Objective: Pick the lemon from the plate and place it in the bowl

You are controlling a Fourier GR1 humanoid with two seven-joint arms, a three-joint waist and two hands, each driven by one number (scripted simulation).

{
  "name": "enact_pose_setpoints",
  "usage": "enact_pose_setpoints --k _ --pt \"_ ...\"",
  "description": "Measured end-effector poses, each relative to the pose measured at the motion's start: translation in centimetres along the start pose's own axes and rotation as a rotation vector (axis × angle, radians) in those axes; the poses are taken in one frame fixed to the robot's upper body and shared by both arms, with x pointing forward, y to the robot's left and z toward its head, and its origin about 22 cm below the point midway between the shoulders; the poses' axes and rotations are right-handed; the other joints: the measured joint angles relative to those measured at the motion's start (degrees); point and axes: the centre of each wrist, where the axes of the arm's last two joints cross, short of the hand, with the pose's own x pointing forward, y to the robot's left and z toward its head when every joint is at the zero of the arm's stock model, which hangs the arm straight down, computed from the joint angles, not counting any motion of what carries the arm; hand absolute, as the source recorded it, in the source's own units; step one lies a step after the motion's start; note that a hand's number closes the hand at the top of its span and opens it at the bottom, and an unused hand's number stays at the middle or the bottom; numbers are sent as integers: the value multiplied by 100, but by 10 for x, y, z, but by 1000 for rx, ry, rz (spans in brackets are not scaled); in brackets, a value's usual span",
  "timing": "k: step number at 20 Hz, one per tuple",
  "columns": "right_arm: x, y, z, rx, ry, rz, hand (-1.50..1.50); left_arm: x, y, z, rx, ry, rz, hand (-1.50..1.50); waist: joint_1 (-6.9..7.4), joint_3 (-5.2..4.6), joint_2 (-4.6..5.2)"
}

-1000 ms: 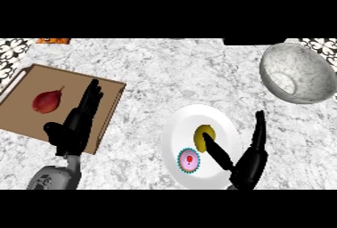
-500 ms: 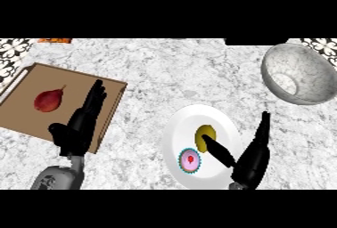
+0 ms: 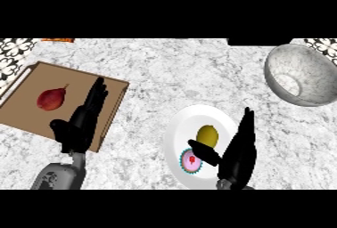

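You lose the plate's right rim under the right hand — its thumb hides part of the cupcake. Bowl clipped by the right edge.

A red fruit lies on a brown board, a pink cupcake well apart

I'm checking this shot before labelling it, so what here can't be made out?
Head view: the right hand covers the plate's right side; its thumb hides part of the cupcake.
Whether that thumb touches the lemon cannot be told.
The bowl is cut off by the right edge.
The left hand hides part of the cutting board.
An orange thing at the top edge is cut off, too little to name.
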Motion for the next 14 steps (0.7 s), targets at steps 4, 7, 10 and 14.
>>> enact_pose_setpoints --k 4,7,10,14 --pt "7 -2 10 23 -16 7 -150 1 -4 -1 1 -6 -5 0 -1 8 1" --pt "5 -2 16 28 -28 2 -150 -2 -1 -2 -2 -3 -3 0 -5 11 3" --pt "6 -1 21 27 -52 -20 -150 -5 -1 4 0 -3 -5 0 9 13 3" --pt "5 -7 30 25 -79 -70 -150 -8 0 3 6 -6 -3 0 -11 13 2"
